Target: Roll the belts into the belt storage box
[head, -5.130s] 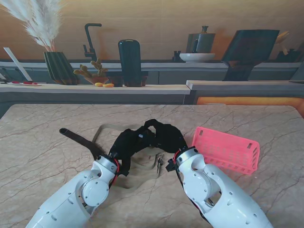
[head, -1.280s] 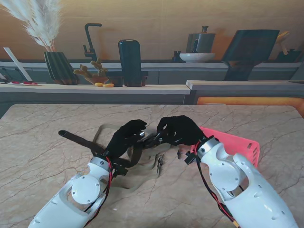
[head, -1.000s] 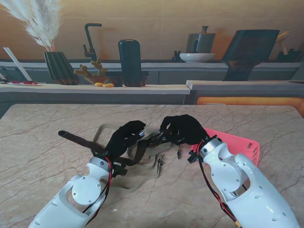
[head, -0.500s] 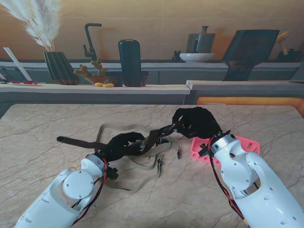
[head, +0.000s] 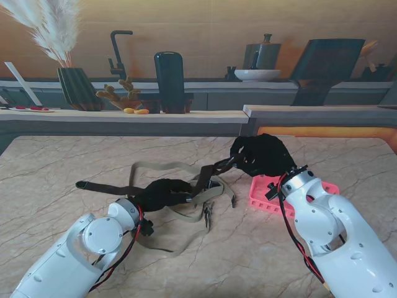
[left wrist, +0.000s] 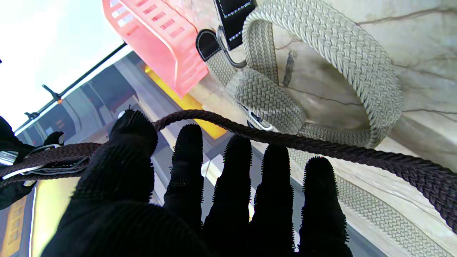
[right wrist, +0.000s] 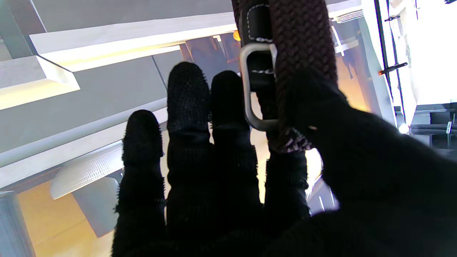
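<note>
My right hand (head: 259, 156) pinches the buckle end of the dark brown braided belt (head: 201, 182), thumb clamped against index finger; the metal buckle (right wrist: 257, 87) sits right at the pinch in the right wrist view. My left hand (head: 162, 193) is under the same belt mid-length: fingers (left wrist: 230, 167) are spread and mostly straight, and the strap runs across the fingertips with the thumb (left wrist: 130, 142) up against it. That looks like a loose support, not a firm grasp; I can't tell if the thumb really pins it.

The belt's long axis runs left to right, rising off the table from its tail, well left of the pink storage basket (head: 263, 195), up to the buckle end over the basket's far-left corner. The right hand is the nearer one to the basket, just beside it; the left hand is well apart from it.

The beige woven belt (head: 162, 169) lies looped on the marble table (head: 56, 186), left of the basket and under the brown one, untouched.

Nothing is rolled yet, I judge. Hidden: most of the basket behind my right forearm, its inside only partly visible. The small dark bit on the table near the beige loop is hard to make out.
</note>
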Available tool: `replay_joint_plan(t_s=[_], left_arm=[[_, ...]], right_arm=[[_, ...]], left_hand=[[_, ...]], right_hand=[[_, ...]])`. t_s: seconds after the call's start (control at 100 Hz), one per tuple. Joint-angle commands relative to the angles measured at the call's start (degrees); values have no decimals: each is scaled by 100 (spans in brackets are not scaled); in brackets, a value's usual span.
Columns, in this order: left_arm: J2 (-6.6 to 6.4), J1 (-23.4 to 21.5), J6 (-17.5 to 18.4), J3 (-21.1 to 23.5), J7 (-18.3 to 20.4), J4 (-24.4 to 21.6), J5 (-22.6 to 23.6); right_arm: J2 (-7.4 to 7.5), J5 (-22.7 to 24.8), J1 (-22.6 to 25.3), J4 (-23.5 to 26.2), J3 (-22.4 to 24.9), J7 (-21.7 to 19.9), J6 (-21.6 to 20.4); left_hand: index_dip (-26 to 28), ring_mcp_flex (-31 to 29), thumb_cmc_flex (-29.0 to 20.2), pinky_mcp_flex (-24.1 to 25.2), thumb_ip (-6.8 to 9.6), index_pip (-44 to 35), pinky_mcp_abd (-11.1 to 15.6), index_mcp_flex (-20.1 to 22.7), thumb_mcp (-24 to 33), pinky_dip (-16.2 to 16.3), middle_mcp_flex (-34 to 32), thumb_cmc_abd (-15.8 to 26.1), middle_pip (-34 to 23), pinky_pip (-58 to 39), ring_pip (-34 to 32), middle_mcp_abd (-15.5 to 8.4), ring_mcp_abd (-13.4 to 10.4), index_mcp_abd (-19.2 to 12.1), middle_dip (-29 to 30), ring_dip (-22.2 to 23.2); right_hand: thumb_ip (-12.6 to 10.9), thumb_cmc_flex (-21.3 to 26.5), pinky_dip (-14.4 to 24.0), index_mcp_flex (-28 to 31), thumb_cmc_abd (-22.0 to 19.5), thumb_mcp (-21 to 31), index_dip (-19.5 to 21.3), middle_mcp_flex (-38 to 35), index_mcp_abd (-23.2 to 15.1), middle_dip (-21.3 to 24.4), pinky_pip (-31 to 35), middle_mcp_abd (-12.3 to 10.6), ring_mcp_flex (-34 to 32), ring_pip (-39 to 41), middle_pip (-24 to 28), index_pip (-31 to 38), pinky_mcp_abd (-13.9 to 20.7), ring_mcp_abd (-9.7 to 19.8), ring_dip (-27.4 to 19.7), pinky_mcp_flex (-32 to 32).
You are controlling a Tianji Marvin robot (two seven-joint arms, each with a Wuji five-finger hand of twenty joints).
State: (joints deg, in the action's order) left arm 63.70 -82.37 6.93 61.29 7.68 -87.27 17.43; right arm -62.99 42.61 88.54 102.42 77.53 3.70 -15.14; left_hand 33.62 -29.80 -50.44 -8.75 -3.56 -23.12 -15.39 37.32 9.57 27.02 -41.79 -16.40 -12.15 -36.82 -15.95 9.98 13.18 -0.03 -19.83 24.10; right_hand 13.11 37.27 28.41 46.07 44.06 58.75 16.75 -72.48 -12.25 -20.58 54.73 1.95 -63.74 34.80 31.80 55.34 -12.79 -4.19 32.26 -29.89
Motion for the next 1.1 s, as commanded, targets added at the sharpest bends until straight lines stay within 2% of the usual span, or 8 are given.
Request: replay_joint_plan(t_s=[0.0,0.04,0.15,0.4,0.59,0.84,1.04,1.09], left_arm=[[-28,-28,123,8,127,-34,-88],[-43,-21,181,0,174,-33,-89],[-82,15,338,-54,187,-28,176],[-108,73,369,-234,93,-52,654],[-92,163,395,-469,-506,44,1708],[-128,384,452,-759,-1032,261,2752],[-147,583,477,-1003,-1376,465,3250],[-143,607,460,-1045,-1428,491,3285]], right_arm=[[7,38,-12,59,12,-10,-27],[9,43,-24,56,11,-17,-22],[8,34,-66,46,1,-30,4],[4,-5,-157,26,-46,-56,72],[-13,-45,-218,-6,-117,-11,168],[-32,-114,-319,-68,-209,11,335],[-45,-177,-360,-87,-254,16,449],[-48,-186,-363,-87,-265,21,469]], left_hand=[[-1,-72,258,10,41,-202,86,58,372,-30,-122,-260,-76,-4,-12,-195,-183,-201,1,-4],[-177,-67,706,16,62,-198,90,16,1016,-29,-103,-437,-77,15,1,-193,-182,-126,-12,4],[-263,-139,1020,-19,68,-114,48,-155,1440,23,-56,-726,-126,15,-39,-146,-188,21,-57,57],[-278,-283,1140,-101,23,-93,-108,-354,1527,172,-89,-732,-283,-244,-311,-63,-9,261,-155,249],[-232,-355,1348,-145,15,-158,-325,-541,1445,332,-2,-663,-478,-642,-612,-38,141,457,-320,476],[-26,-594,1190,-278,12,-625,-384,-376,1584,373,-267,-606,-823,-1176,-1067,-52,177,391,-483,688],[67,-883,1106,-485,-2,-1039,-394,-224,1851,338,-556,-603,-1115,-1630,-1480,-78,181,342,-575,818],[179,-1015,747,-602,-242,-1272,-348,-177,1743,299,-693,-662,-1233,-1867,-1659,-89,165,248,-599,848]], right_hand=[[-331,219,-42,531,-276,394,304,-177,-605,-47,-10,26,-99,1,-42,565,-88,94,66,100],[-336,225,-40,539,-269,399,304,-187,-581,-51,-10,41,-96,2,-36,569,-96,96,68,97],[-347,229,-34,549,-246,419,289,-192,-543,-49,-10,57,-113,19,-34,564,-107,80,77,93],[-357,232,-27,565,-239,438,278,-197,-524,-50,-12,78,-116,38,-23,570,-114,59,87,87],[-384,247,-22,580,-209,474,257,-214,-458,-50,-7,110,-137,66,-3,570,-137,34,98,71],[-402,240,-19,588,-201,492,241,-213,-445,-39,-5,117,-142,85,13,573,-141,18,102,72],[-412,248,-16,583,-199,495,240,-211,-427,-39,1,142,-147,98,28,576,-154,10,105,69],[-415,247,-15,588,-203,496,239,-205,-429,-39,2,134,-147,101,30,577,-154,18,105,70]])
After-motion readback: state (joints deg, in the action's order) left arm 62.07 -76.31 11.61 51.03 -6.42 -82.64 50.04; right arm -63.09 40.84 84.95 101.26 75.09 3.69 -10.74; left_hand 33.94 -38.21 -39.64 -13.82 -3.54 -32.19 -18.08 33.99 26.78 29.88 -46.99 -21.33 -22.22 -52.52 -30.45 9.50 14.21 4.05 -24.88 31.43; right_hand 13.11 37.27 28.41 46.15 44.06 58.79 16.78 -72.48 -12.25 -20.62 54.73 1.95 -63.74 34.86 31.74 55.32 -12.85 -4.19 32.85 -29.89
